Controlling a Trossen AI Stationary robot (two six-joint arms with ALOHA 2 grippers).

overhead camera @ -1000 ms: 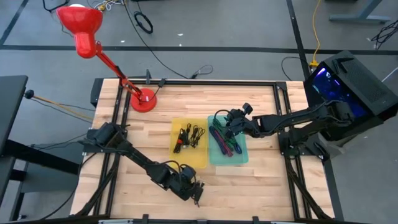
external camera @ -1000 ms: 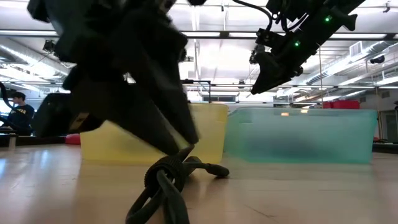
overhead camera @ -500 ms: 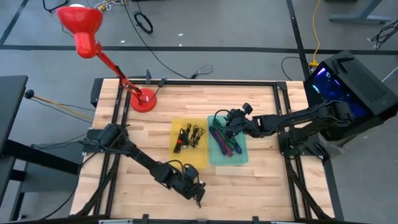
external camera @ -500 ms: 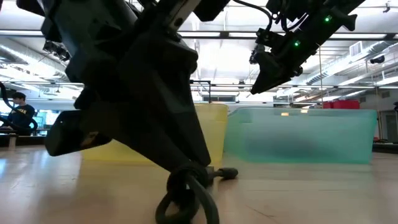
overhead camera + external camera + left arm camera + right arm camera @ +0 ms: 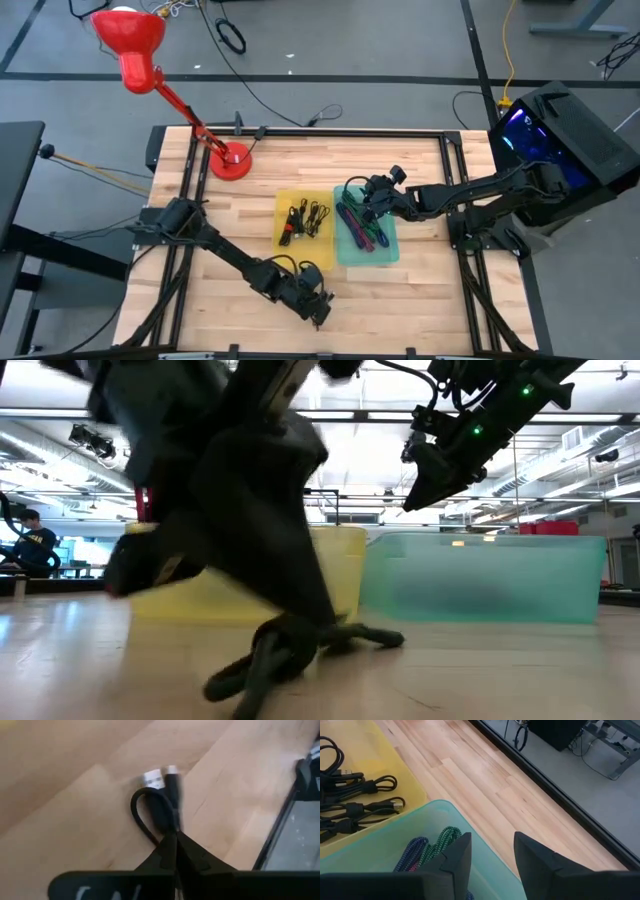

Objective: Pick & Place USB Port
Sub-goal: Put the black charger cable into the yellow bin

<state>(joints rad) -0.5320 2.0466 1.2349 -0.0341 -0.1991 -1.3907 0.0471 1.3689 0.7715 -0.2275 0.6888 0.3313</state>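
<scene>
A short black USB cable (image 5: pixel 152 812), bundled into a loop with its two plugs (image 5: pixel 161 777) side by side, lies on the wooden table near its front edge. My left gripper (image 5: pixel 173 840) is shut on it, also seen low over the table (image 5: pixel 318 305) (image 5: pixel 290 635). My right gripper (image 5: pixel 492 852) hangs open above the teal bin (image 5: pixel 388 250), touching nothing. The teal bin holds coloured cables (image 5: pixel 427 847). The yellow bin (image 5: pixel 285 250) beside it holds several black cables (image 5: pixel 305 218). My left gripper pinches the cable bundle (image 5: pixel 170 827) between its two fingers just behind the plugs. The fingers slant down from the table's far left. The loop (image 5: pixel 140 812) and plugs stick out past the fingertips and rest on the table (image 5: pixel 245 675).
A red desk lamp (image 5: pixel 232 160) stands at the far left of the table. The table's black frame rail (image 5: pixel 287 827) runs close beside the left gripper. Bare wood lies between the bins and the front edge. A person (image 5: pixel 30 545) sits in the room behind.
My left gripper has rolled a little and shut on the black cable. In the low view the bundle has been squeezed flatter and has shifted slightly along the table, its plug end now reaching farther out. My right gripper has kept still.
</scene>
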